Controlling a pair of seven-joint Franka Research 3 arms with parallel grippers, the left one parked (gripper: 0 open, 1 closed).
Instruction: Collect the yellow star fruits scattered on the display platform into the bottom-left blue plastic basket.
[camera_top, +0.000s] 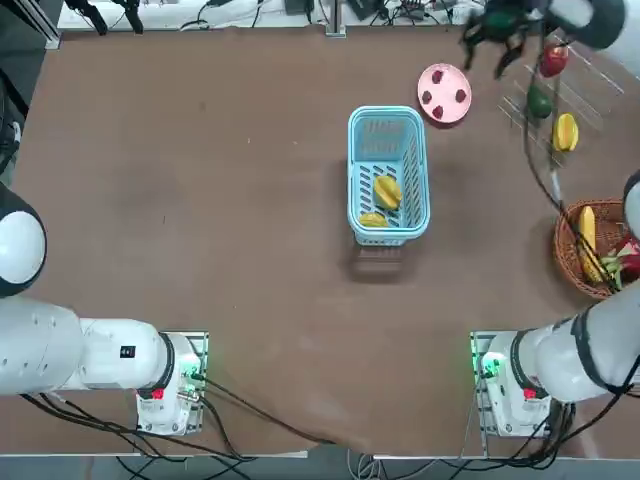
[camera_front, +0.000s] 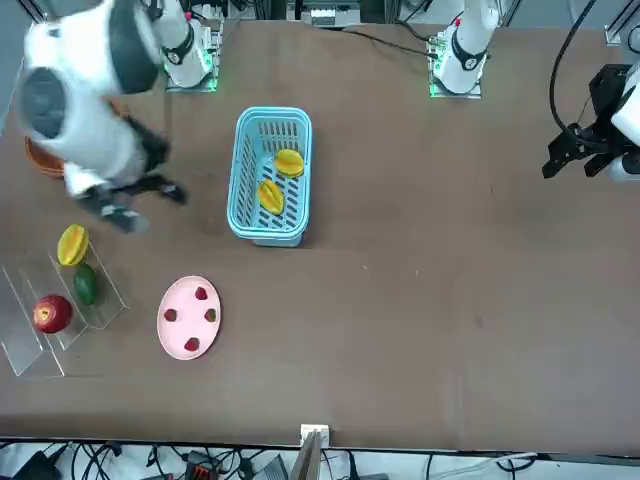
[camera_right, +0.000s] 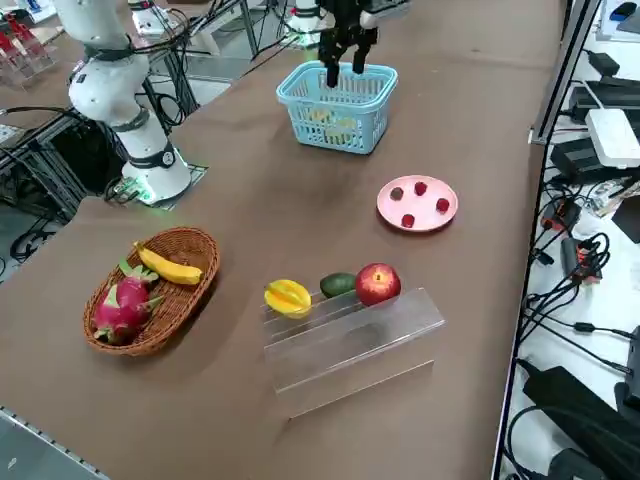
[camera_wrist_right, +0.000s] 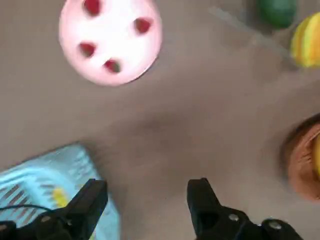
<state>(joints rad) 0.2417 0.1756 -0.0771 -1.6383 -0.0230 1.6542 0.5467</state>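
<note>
Top view: Two yellow star fruits (camera_top: 387, 191) lie inside the blue plastic basket (camera_top: 387, 112); a third star fruit (camera_top: 565, 132) sits on the clear display platform (camera_top: 598, 104), beside a green fruit (camera_top: 539, 101). My right tool (camera_top: 484, 62) hangs between basket and platform, beyond the pink plate (camera_top: 437, 76). A dark cable (camera_top: 527, 135) runs over that side and could, I judge, snag or brush the fruit as the arm lowers.

Front view: The third fruit rests at the platform's end, near the green one. If I come in off-centre, a finger may nudge that neighbour or send my target rolling onto the tabletop (camera_front: 420, 300).

Right side view: The platform's surface slopes and is see-through; misjudging its height could bring my fingertips down on the acrylic. Ridged skin may also twist under a lopsided squeeze.

Right wrist view: My tool stands wide, nothing between its fingers. Closing too high could pinch only the fruit's crown, risking a drop short of the basket.
</note>
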